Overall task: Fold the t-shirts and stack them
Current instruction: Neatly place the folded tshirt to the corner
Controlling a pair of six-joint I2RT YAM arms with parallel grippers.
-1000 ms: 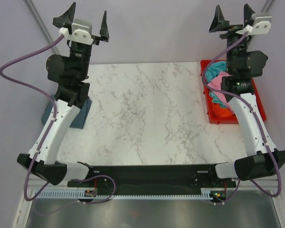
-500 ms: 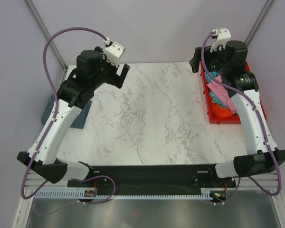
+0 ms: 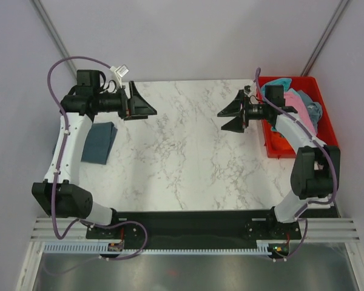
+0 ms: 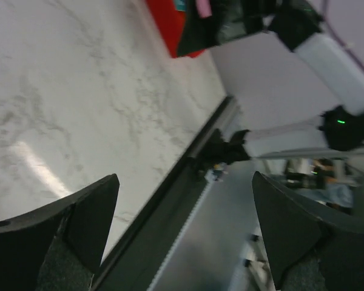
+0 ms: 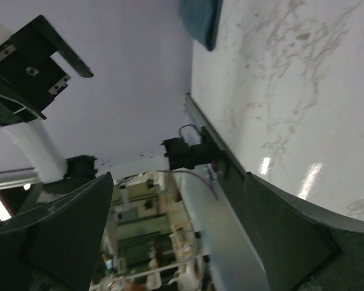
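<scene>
Both arms have swung down from raised and now face each other over the worktop point(image 3: 188, 157). Left end effector point(image 3: 144, 108) and right end effector point(image 3: 232, 113) are wide open, empty. Blue t-shirt point(image 3: 100, 143) lies at the worktop's left edge; pink t-shirt point(image 3: 295, 100) and teal t-shirt point(image 3: 278, 85) in red bin point(image 3: 324, 125).

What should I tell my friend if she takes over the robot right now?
Left gripper: open and empty, up over the left side of the table.
Right gripper: open and empty, just beside the red bin.
Dark slate-blue t-shirt: lies flat at the table's left edge and looks folded.
Pink t-shirt and teal t-shirt: bunched up in the bin.
Done: one shirt, it seems.
Left: take the bin's shirts out, fold each one and stack them.
</scene>
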